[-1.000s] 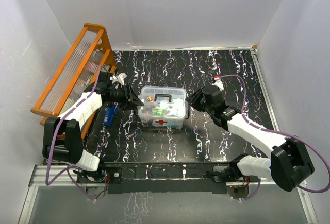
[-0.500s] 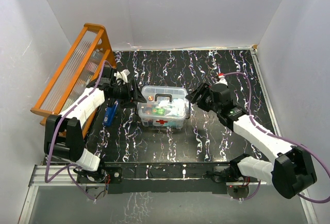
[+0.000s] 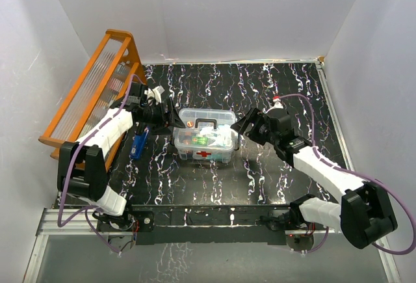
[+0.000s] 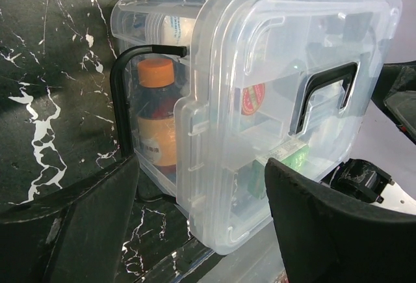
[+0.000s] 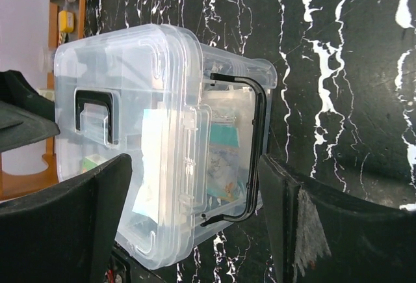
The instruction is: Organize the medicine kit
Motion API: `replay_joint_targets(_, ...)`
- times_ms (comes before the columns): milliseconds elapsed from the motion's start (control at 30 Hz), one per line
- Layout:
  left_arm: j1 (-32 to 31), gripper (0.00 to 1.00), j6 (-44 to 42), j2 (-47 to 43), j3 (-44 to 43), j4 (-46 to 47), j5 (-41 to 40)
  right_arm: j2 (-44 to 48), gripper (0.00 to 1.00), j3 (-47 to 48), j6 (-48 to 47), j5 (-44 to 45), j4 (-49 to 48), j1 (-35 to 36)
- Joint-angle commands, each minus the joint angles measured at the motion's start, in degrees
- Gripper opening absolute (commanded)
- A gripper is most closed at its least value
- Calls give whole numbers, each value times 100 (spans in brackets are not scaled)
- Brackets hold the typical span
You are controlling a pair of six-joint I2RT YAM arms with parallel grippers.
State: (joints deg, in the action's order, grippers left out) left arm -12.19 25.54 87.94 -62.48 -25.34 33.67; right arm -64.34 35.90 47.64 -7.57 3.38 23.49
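The medicine kit point(image 3: 205, 136) is a clear box with a red cross on its front, standing in the middle of the black marbled table. Its clear lid point(image 4: 286, 68) with the dark handle point(image 4: 328, 94) lies on top. An orange-capped bottle point(image 4: 156, 120) and packets show through the walls. My left gripper point(image 3: 170, 119) is open at the kit's left end, its fingers either side of that end point(image 4: 203, 166) without touching. Open too, my right gripper point(image 3: 239, 127) faces the right end point(image 5: 195, 166), where a black wire latch point(image 5: 257, 146) lies against the wall.
An orange wooden rack point(image 3: 91, 94) leans along the left wall. A small blue object point(image 3: 138, 143) lies on the table between the rack and the kit. White walls close in the back and both sides.
Both grippers have opened and drawn back slightly from the kit's ends. The kit has stayed where it was.
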Motion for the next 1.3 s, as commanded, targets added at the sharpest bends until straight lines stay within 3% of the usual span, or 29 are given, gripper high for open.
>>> replay_joint_targets(0, 26, 76, -32, 92, -212, -16, 265, -210, 78, 43, -192, -384, -547, -36)
replay_joint_targets(233, 28, 75, -40, 181, -197, -57, 251, -430, 83, -91, -170, -289, -626, -105)
replay_joint_targets(500, 34, 74, -49, 223, -206, -89, 242, -687, 98, -429, -26, -587, -1082, -176)
replay_joint_targets(733, 39, 74, -36, 239, -190, -85, 289, -1039, 98, -470, 88, -931, -1383, -180)
replay_joint_targets(1267, 32, 74, -23, 245, -230, -105, 276, -1553, 98, -413, 154, -626, -1055, -186)
